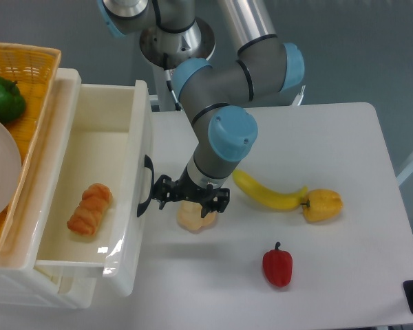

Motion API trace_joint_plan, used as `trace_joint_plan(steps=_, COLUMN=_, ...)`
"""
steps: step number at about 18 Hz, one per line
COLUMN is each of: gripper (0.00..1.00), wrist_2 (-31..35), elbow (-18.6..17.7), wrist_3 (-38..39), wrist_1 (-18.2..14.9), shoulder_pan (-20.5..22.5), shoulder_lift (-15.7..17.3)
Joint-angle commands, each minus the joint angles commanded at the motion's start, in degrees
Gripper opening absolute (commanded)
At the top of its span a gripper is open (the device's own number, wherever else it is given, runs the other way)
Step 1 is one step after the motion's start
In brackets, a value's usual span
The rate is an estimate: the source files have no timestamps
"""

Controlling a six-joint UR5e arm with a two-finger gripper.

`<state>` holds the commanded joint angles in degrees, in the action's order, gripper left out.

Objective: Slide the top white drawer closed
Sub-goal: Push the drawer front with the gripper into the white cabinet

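The top white drawer (89, 148) stands pulled out from the cabinet at the left, a deep glossy tray with a black arched handle (145, 185) on its front panel. An orange pastry (89, 209) lies inside it. My gripper (190, 199) is well above the table just right of the drawer front, its left finger (162, 192) close against the handle. The jaws stand apart and hold nothing. A pale bread-like piece (196, 218) lies on the table beneath the gripper.
A yellow banana (265, 193), a yellow pepper (323, 205) and a red pepper (277, 265) lie on the white table to the right. A wicker basket (27, 62) with a green pepper (3, 97) and a plate sits on the cabinet. The lower drawer front (62, 289) shows below.
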<state>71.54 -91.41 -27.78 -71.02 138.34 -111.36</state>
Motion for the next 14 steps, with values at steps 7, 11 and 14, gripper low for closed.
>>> trace_joint_plan(steps=7, gripper=1.0, wrist_2=0.35, elbow=0.53, wrist_3=1.58, wrist_1=0.0, shoulder_pan=-1.4, shoulder_lift=0.0)
trace_joint_plan(steps=11, gripper=1.0, wrist_2=0.26, elbow=0.53, wrist_3=1.85, wrist_1=0.0, shoulder_pan=-2.63, shoulder_lift=0.0)
trace_joint_plan(steps=14, gripper=1.0, wrist_2=0.35, elbow=0.53, wrist_3=2.64, wrist_1=0.0, shoulder_pan=-3.16, shoulder_lift=0.09)
